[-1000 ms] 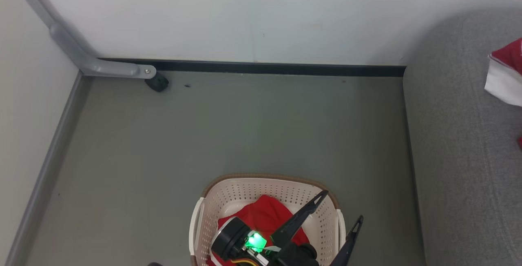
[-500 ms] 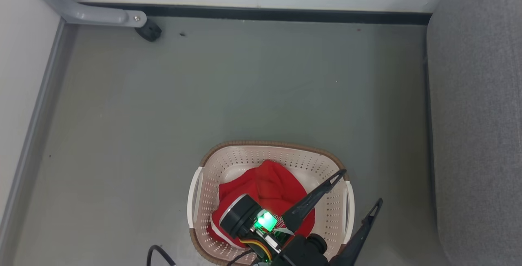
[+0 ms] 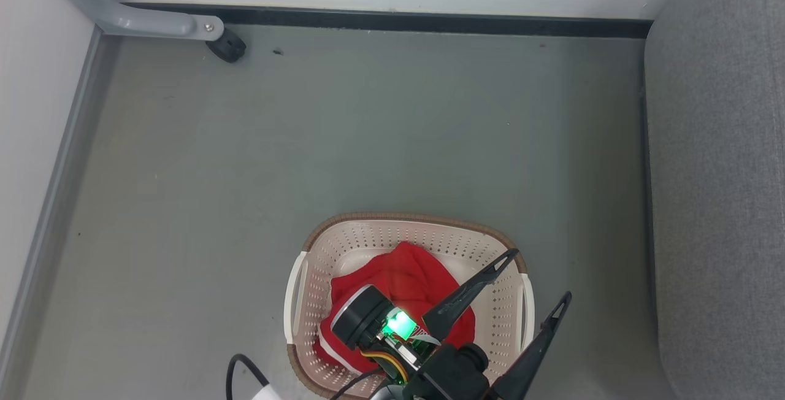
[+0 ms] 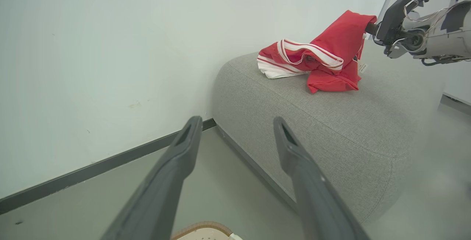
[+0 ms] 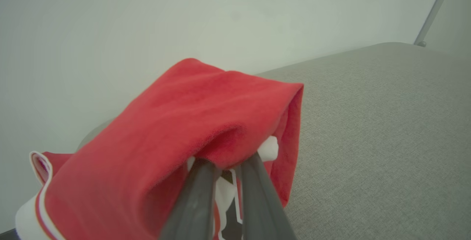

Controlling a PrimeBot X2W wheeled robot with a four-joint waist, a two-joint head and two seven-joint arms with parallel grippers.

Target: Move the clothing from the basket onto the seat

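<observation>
Clothing (image 4: 331,48), red with white bands, rests on the seat (image 4: 331,122), one end pinched in our right tool (image 5: 226,161); our left tool (image 3: 539,273) stands spread over the basket (image 3: 405,217).

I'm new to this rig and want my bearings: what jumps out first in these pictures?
The bright red garment draped on the grey seat, one end pinched in the shut right pincer, stands out first. Next comes more red clothing heaped in the cream basket on the floor, with the left pincer spread open above its right side.
</observation>
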